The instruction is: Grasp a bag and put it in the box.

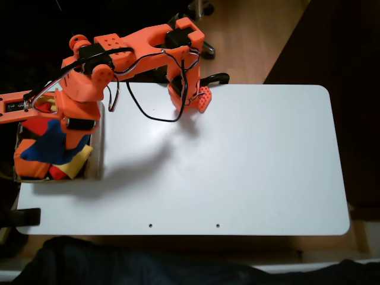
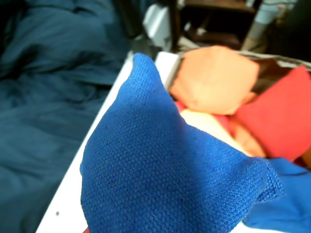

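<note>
In the fixed view the orange arm stands at the upper left of the white bench, folded back over the brown cardboard box that sits at the bench's left edge. The box holds a heap of beanbags — blue, orange, red and yellow — and an orange part of the arm reaches down over them, covering the spot where the pincer would be.

In the wrist view the blue bag sits right up against the camera, plump and hanging with one corner pointing up, its weave plain to see. It sits over the edge of the box, with the bench's white rim running below it on the left. Behind it lie an orange beanbag, a red beanbag and a pale yellow one; a second blue beanbag shows at the lower right. The pincer's fingers are hidden by the bag — whether they clamp it or stand apart I cannot tell. A dark blue cloth lies beyond the bench on the left of the wrist view.
</note>
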You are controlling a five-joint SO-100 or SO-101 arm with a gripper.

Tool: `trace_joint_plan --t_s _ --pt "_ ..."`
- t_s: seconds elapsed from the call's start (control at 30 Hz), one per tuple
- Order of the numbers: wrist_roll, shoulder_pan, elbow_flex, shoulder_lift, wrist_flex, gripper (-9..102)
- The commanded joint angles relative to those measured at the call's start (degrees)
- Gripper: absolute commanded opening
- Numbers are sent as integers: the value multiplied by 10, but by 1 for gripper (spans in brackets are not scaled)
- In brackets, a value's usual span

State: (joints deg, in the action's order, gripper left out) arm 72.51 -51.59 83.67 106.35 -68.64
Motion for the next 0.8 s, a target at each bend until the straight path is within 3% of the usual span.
trace_joint_plan --t_s 0.0,0.77 --pt "3 -20 -65 -2 5 1" --pt "10 -112 -163 -128 11 1"
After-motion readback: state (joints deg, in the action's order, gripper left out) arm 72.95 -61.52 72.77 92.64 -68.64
